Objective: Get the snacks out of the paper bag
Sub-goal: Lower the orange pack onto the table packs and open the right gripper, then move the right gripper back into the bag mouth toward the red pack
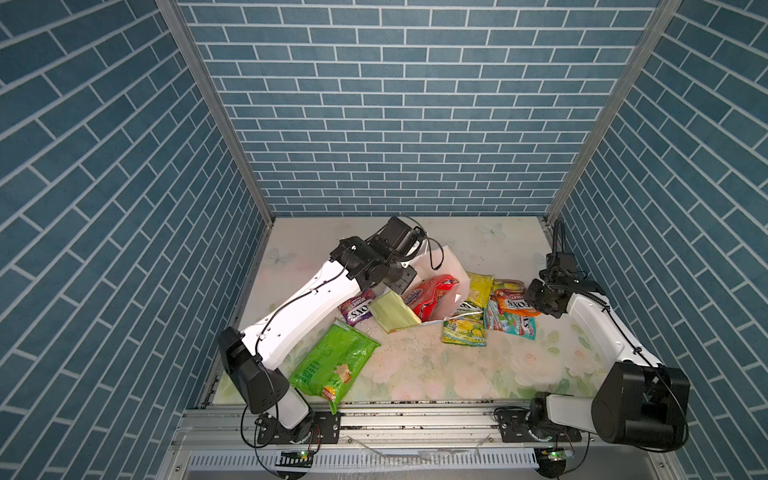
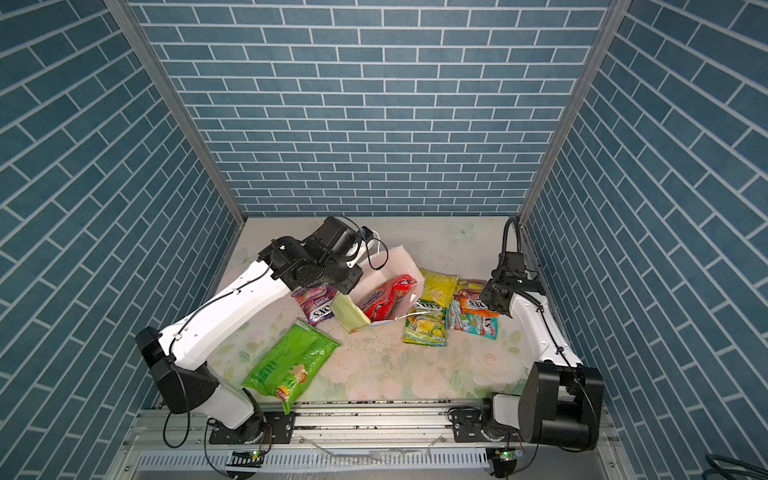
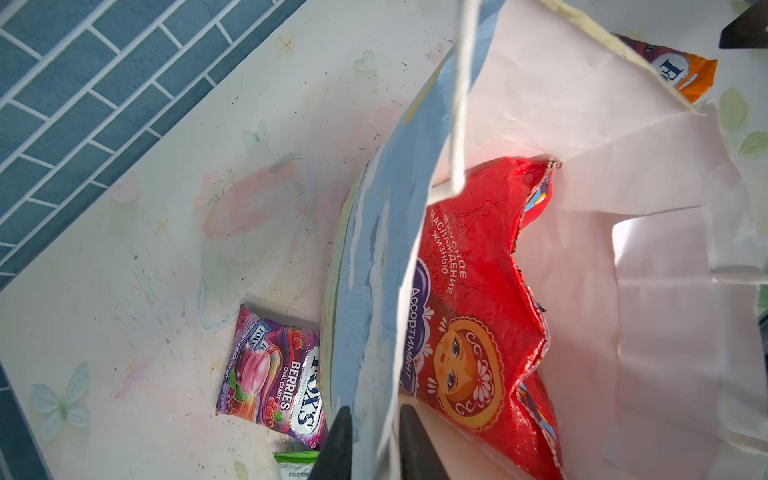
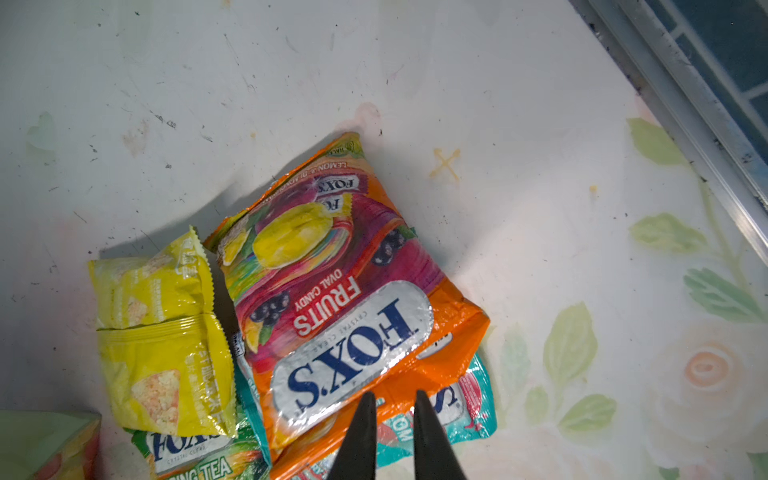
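- Left gripper (image 3: 374, 411): the jaws stand a little apart, astride the blue-and-white printed wall of the paper bag (image 3: 374, 249). Paper runs between the fingers, but the gap is wider than the sheet. Judged a loose straddle, not a pinch.
- Right gripper (image 4: 394, 397): the jaws are slightly parted and grip nothing. The tips hang over the near edge of the orange FOX'S pack (image 4: 340, 291), which lies flat on other packets. Whether they touch it cannot be told.
- Step in hand, as judged: removing the red cookie pack (image 3: 478, 311). It lies inside the bag against the white lining and is the only packet seen in there.
- To do it well:
  - Close the left jaws firmly on the wall first, so the mouth stays open and the bag cannot slide.
  - Bring the right gripper across and take the red pack by its crimped upper edge.
  - Draw it along the bag's length, clear of the white cord handle (image 3: 459, 104).
- Surroundings: in both top views the bag sits mid-table, tipped over with its mouth gaping. The purple FOX'S pack (image 1: 357, 307) lies just beside its outer wall. The green chip bag (image 1: 332, 365) is towards the front of the table (image 1: 457, 374).
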Tool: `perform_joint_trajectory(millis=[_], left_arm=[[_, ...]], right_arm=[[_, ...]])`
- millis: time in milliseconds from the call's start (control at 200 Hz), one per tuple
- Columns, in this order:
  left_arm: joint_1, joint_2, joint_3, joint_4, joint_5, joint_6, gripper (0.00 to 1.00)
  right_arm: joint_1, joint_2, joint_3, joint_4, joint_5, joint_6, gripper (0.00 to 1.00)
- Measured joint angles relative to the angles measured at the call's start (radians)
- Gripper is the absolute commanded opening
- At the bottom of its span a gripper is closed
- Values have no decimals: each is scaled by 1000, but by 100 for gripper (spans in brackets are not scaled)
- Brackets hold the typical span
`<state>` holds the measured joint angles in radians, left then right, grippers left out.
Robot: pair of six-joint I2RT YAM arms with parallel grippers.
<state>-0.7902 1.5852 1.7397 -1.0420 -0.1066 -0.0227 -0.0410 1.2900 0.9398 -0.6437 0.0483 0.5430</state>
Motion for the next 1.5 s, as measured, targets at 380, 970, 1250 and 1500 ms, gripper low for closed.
perform_joint_trajectory(millis=[380,970,1250,1500], left_arm=[[4,26,24,-3,-48,50,0],[6,117,122,89,-97,146,0],[-57,47,10,170,-142,149,0],[-152,-87,-111,180,-182,109,0]], right_arm=[[-6,-82,83,-53,-32,-7,18],[280,-284,172,-85,-300,82,16],[489,-425,60,20,-275,237,15],[761,-383,55,122,-156,320,15]])
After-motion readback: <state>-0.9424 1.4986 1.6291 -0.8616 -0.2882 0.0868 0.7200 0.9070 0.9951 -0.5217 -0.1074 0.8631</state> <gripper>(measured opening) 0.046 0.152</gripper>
